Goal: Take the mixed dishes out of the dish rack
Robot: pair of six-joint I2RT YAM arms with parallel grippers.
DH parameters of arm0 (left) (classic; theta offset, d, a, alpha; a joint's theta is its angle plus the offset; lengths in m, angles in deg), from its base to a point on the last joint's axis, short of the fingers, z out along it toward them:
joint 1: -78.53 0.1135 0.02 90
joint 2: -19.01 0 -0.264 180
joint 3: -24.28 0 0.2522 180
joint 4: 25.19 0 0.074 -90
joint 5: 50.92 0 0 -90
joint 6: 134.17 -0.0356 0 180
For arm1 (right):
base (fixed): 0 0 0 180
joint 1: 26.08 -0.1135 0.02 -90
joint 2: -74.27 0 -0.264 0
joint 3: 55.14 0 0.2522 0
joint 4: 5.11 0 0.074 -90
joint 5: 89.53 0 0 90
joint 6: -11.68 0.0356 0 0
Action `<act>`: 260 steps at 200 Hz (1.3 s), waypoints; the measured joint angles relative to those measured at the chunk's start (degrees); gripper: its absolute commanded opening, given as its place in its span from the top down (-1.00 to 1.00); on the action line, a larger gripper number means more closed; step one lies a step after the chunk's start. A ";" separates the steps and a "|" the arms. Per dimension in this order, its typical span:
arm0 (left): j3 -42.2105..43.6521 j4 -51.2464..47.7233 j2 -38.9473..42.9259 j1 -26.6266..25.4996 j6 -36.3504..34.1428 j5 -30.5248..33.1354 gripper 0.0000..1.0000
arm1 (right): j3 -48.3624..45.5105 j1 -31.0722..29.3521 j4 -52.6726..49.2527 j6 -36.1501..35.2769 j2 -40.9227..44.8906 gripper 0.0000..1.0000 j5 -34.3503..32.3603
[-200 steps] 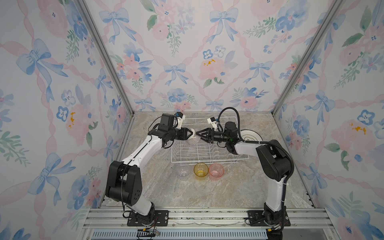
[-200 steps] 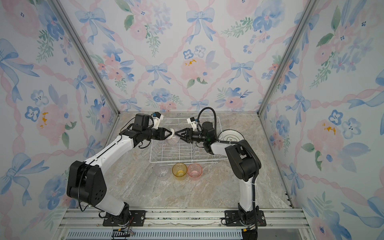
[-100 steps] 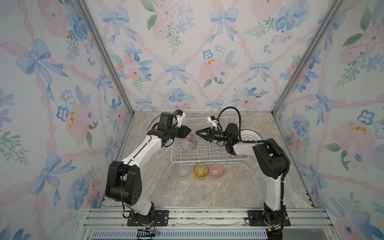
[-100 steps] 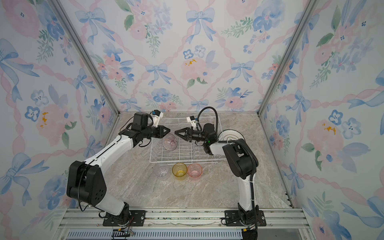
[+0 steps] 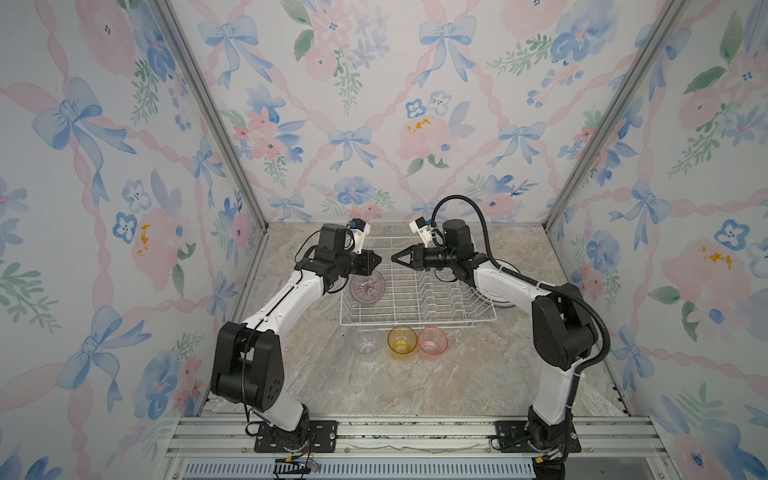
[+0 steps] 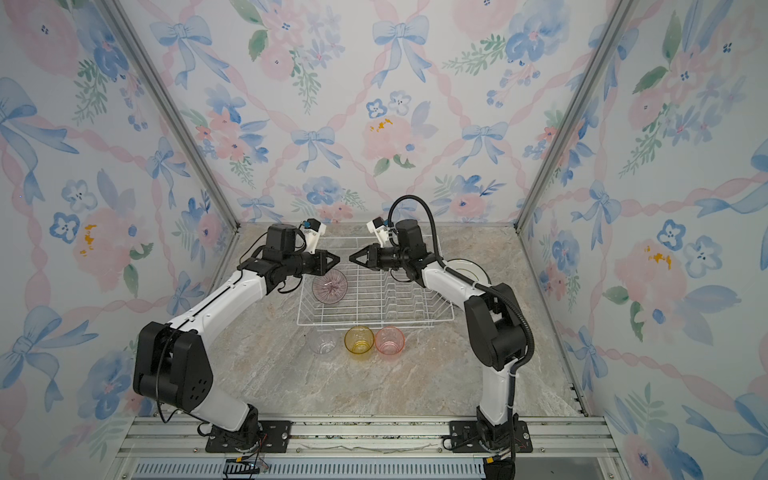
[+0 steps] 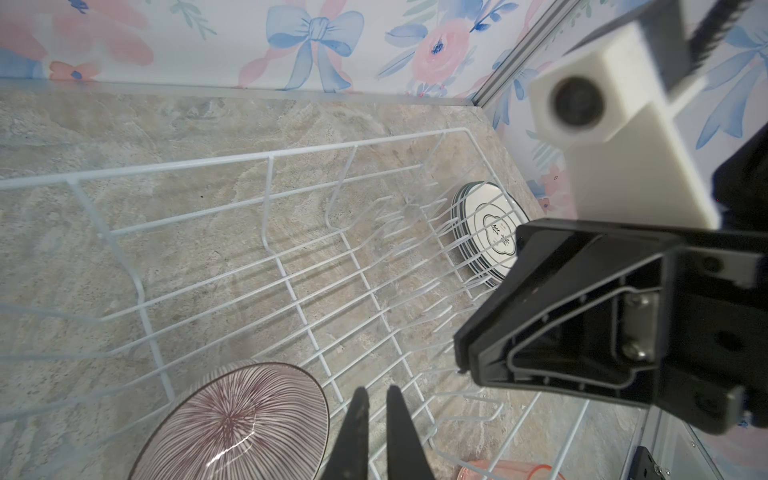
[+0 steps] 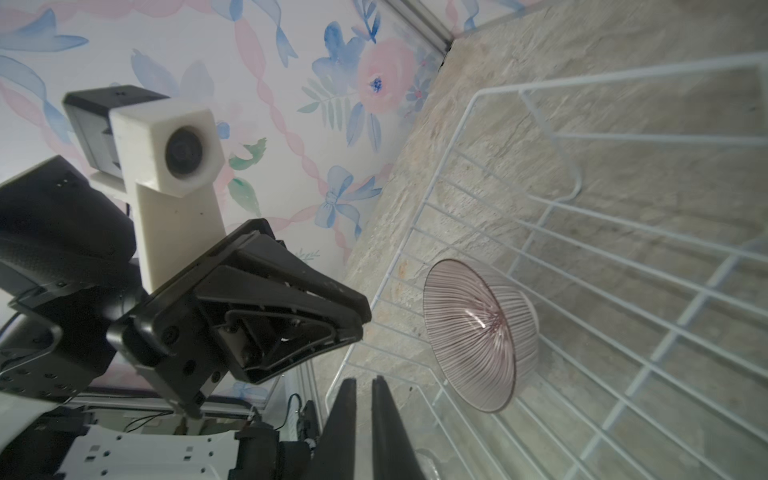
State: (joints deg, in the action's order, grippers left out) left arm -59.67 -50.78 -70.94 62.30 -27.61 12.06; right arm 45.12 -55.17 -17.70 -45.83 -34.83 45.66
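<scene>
The left gripper (image 5: 376, 261) and right gripper (image 5: 395, 258) are being held tip to tip, slightly apart, above the rack (image 5: 415, 322). Each has its jaws nearly together, and nothing is being gripped. The bowl (image 5: 367, 287) is being cradled, tilted, in the rack's left end. Clear (image 5: 365, 341), yellow (image 5: 402, 340) and pink (image 5: 432, 340) tumblers are being borne by the table (image 5: 415, 386) just before the rack. Stacked plates (image 6: 467, 272) are lying beside its right end.

Tabletop (image 5: 395, 386) bears dish rack (image 5: 419, 323); plate stack (image 6: 469, 272); clear tumbler (image 5: 366, 341); yellow tumbler (image 5: 402, 340); pink tumbler (image 5: 432, 338).
</scene>
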 measured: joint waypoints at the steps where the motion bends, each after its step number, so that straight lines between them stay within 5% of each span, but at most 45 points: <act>1: 0.00 0.00 0.00 0.00 0.00 0.07 0.75 | 0.44 -0.11 -1.14 -0.98 0.17 0.67 -0.37; 35: 0.15 0.02 0.15 -0.96 -0.17 2.14 0.72 | 5.07 -3.15 -18.56 -15.54 2.62 0.63 -10.47; 75: 2.38 -0.02 3.54 -1.40 -1.25 6.14 0.59 | 5.09 -6.71 -28.72 -22.91 1.84 0.23 -20.46; 121: 5.03 0.90 9.75 -1.81 -1.49 12.81 0.44 | 7.10 -8.50 -32.92 -25.77 0.59 0.04 -26.99; 165: 6.75 2.10 12.46 -1.81 -1.49 17.66 0.40 | 11.34 -9.55 -34.75 -26.58 -3.32 0.06 -30.71; 260: 9.14 2.40 12.72 -0.92 -1.51 19.76 0.35 | 23.12 -12.22 -38.95 -27.63 -13.88 -0.04 -35.41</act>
State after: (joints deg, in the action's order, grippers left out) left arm -50.54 -48.38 -58.22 61.39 -29.12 31.82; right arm 68.24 -67.38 -56.65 -73.45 -48.71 10.25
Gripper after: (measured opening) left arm 0.326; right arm 0.529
